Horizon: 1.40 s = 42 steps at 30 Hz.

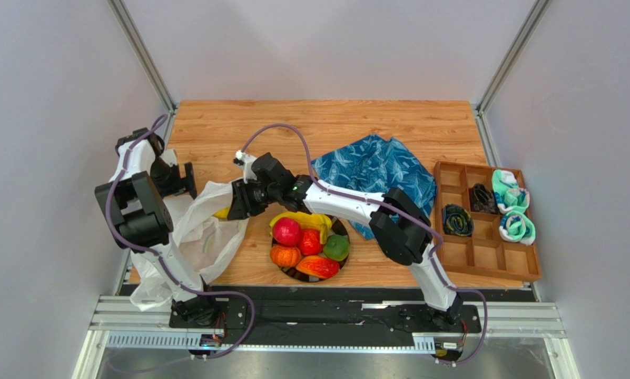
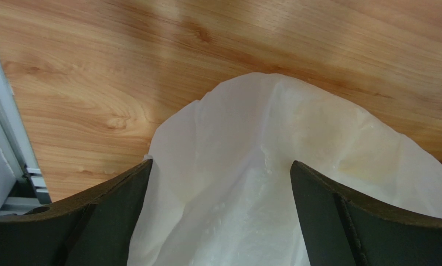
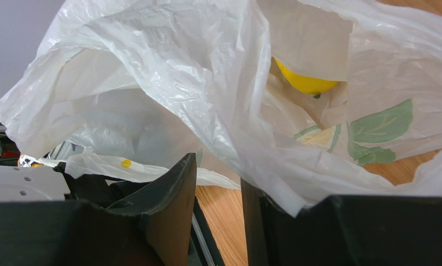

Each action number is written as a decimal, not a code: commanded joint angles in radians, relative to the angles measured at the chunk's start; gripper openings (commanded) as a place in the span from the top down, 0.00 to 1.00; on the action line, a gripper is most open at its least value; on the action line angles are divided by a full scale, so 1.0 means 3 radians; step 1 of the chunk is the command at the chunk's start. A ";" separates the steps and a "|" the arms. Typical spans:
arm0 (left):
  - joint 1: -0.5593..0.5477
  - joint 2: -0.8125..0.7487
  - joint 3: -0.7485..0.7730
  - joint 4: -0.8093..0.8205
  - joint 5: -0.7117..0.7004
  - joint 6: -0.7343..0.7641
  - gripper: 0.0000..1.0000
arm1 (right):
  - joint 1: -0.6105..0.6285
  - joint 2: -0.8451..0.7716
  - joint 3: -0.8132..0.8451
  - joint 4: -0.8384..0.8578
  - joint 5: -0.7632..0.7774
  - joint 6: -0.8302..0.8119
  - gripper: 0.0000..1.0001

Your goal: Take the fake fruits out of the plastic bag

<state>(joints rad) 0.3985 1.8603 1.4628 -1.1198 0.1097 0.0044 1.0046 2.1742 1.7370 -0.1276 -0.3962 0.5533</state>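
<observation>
Yellow fruit inside the bag
Our right gripper, slightly open and holding nothing, stands at the bag mouth, we think to reach the fruit at upper middle; the left gripper, wide open, straddles the bag, probably to pin it.

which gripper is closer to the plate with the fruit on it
right. the right gripper sits at the opening of the bag, just off the far left edge of the plate; the left gripper is farther left, over the bag's other side.
</observation>
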 commanded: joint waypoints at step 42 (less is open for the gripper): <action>-0.0617 -0.2228 -0.0524 0.0179 0.1624 -0.0224 1.00 | -0.0086 0.0162 0.0279 -0.0198 0.0344 -0.0448 0.52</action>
<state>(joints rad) 0.2062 1.2224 1.3716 -1.0977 0.6243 -0.0460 0.9730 2.2318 1.7744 -0.1867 -0.3073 0.4465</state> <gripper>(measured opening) 0.008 0.481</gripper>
